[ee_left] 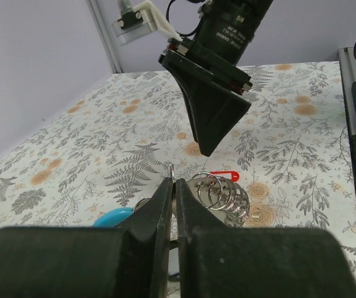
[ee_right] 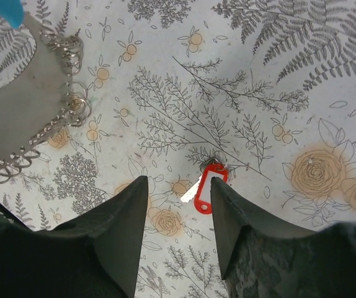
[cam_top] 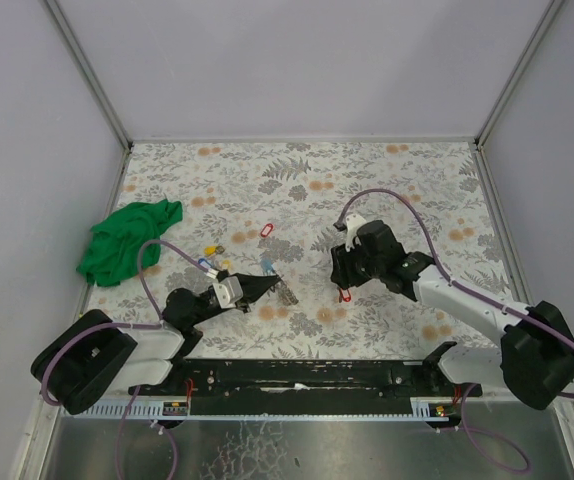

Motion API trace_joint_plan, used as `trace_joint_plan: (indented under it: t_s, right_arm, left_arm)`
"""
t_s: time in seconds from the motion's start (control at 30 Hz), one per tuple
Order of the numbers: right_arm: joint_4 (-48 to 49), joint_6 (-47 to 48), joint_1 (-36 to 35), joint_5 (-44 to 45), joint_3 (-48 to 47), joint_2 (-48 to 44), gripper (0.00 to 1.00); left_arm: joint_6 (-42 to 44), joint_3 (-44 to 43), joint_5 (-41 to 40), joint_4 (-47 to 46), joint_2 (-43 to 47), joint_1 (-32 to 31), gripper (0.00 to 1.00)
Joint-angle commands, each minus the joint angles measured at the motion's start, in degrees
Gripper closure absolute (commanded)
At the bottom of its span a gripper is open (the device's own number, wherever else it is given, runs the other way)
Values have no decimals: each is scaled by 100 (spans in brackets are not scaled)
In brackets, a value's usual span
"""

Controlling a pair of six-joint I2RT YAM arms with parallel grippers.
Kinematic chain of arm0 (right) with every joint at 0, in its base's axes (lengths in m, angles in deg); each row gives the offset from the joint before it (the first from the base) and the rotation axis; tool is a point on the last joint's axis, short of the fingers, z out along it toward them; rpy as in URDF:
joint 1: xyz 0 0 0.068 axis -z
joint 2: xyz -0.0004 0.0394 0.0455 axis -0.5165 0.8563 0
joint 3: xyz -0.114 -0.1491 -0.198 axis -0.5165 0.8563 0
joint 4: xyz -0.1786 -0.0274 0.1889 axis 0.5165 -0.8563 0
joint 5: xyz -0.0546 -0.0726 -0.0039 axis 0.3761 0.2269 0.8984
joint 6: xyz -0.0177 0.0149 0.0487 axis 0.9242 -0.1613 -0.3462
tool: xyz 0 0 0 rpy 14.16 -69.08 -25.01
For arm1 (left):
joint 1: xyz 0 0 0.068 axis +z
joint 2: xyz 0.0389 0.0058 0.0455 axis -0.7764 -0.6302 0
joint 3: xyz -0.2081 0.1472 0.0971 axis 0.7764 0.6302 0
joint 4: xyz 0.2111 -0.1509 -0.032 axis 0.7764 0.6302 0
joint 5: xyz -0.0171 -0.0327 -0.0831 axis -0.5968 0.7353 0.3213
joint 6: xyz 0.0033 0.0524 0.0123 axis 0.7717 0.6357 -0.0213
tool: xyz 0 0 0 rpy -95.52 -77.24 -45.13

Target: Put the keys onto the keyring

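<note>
1. Where the right wrist view looks straight down, the red-tagged key [ee_right: 206,189] lies flat on the floral tablecloth [ee_right: 277,74]. Its long axis runs diagonally: the ring end points to the upper right, and the red tag and bare metal blade fan out toward the lower left.
2. The right gripper [ee_right: 178,183] has its jaws spread wide, one finger on each side of the key. The key sits in the gap, closer to the finger on the right of that view. Neither finger touches it.
3. In the left wrist view the right gripper hangs tip-down over the tablecloth, and the red tag shows just beyond its tip.
4. The left gripper [ee_left: 173,186] has its jaws pressed together, pinching the thin wire of the keyring [ee_left: 172,169]. The wire stands up as a small loop above the fingertips. The keyring's light-blue arc [ee_left: 113,217] shows low, to the left of the fingers.
5. A coil of small metal rings [ee_left: 224,194] lies just right of the left fingertips, between them and the red tag.
6. In the top view the left gripper points to the right along the table, with the keyring at its tip. The right gripper is near it but apart. Loose keys [cam_top: 266,231] with red, blue and yellow tags lie beyond the left gripper, and a green cloth [cam_top: 127,242] sits toward the left edge.
</note>
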Motion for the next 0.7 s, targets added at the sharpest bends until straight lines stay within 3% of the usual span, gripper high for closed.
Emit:
trace_joint_plan:
  t_s: [0.0,0.37,0.67]
  right_arm:
    - [586,-619,375,-459,242,27,50]
    - [1819,-1200,1104,-981,1022,333,66]
    - [2161,-1360,1246,-1260,1107,809,71]
  left_arm:
    - [-43,-48,233,-501,8,51,100]
    - [-41,-84,315,-374,48,53,100]
    - [-86,-113,362,-369,15,52,100]
